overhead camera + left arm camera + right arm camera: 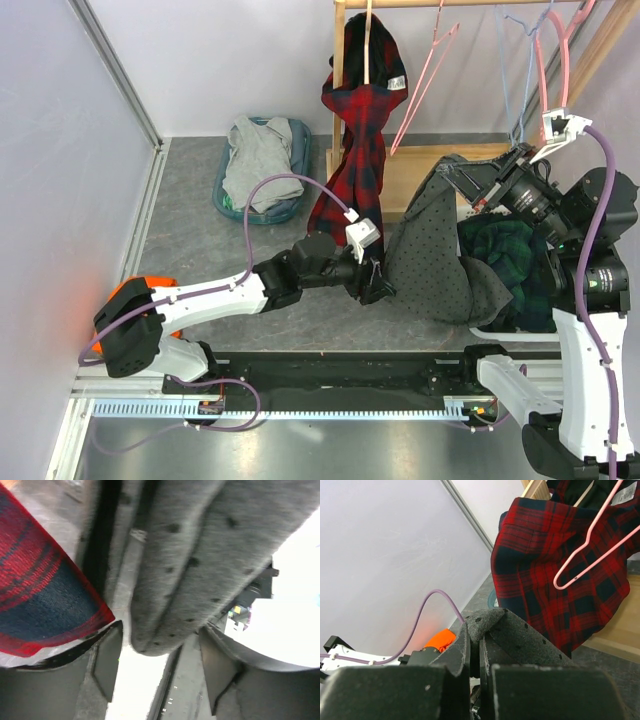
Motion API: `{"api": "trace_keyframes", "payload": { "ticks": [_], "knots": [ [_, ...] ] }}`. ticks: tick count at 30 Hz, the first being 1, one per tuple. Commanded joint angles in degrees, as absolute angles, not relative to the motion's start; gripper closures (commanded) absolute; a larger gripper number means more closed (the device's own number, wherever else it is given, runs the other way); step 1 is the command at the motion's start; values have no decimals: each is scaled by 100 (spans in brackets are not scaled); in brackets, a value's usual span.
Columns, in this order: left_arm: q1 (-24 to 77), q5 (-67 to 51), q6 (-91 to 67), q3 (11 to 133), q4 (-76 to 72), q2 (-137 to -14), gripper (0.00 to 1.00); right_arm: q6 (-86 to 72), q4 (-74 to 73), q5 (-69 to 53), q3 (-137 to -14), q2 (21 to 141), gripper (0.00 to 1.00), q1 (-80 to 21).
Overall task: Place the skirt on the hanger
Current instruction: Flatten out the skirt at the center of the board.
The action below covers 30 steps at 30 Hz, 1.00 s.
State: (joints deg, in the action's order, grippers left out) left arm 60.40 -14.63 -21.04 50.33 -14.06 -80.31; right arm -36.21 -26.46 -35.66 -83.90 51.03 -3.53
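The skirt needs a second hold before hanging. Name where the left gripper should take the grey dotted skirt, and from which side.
The thick folded edge of the grey dotted skirt, from the left: it hangs free inside the open left gripper, opposite the right gripper's pinch.

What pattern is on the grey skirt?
The skirt has small dark dots, clearest in the left wrist view.

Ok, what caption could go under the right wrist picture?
Right gripper pinching the grey dotted skirt, with a red checked cloth and pink hanger behind.
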Motion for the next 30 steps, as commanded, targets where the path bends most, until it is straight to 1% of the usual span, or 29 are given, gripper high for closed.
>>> {"api": "trace_keyframes", "payload": {
  "ticks": [1, 3, 6, 8, 11, 12, 15, 16, 18, 19, 20, 24, 25, 29, 30],
  "knots": [
    [6100, -2143, -1916, 5177, -1749, -7955, 37, -3577, -2575, -3314, -8604, 5080, 100, -360],
    [6108, -2390, -1968, 5098, -1731, -7902, 40, -3568, -2575, -3174, -8683, 5098, 100, -360],
    [6178, -2742, -2030, 5045, -1749, -7927, 38, -3630, -2558, -3094, -8850, 5177, 100, -352],
    [6266, -2742, -2048, 5045, -1766, -8042, 34, -3682, -2531, -3094, -8929, 5238, 100, -352],
    [6319, -2585, -2100, 5054, -1854, -8165, 34, -3735, -2505, -3102, -9052, 5265, 100, -352],
    [6328, -2514, -2109, 5071, -1863, -8165, 36, -3753, -2505, -3120, -9070, 5265, 100, -360],
    [6328, -2216, -2109, 5106, -1863, -8130, 51, -3779, -2531, -3155, -9018, 5238, 100, -352],
    [6328, -2137, -2092, 5098, -1837, -8104, 66, -3753, -2557, -3138, -9009, 5212, 100, -352],
    [6328, -1855, -2092, 5124, -1637, -7999, 82, -3692, -2680, -3006, -8983, 5203, 100, -352],
    [6328, -1767, -2074, 5159, -1504, -7946, 97, -3639, -2724, -2945, -8974, 5212, 100, -352],
    [6328, -1558, -2066, 5255, -1303, -7902, 98, -3595, -2812, -2779, -8974, 5221, 100, -360],
    [6328, -1056, -1890, 5502, -178, -7446, 98, -3367, -2997, -2269, -8938, 5378, 100, -352],
    [6328, -933, -1794, 5545, 320, -7131, 98, -3323, -3006, -2189, -8947, 5431, 100, -352],
    [6328, -73, -1547, 5852, 1280, -6110, 98, -3234, -2953, -2030, -9175, 5756, 100, -352],
    [6328, -27, -1495, 5923, 1414, -5926, 98, -3243, -2936, -2022, -9324, 5818, 100, -352]
  ]
}}
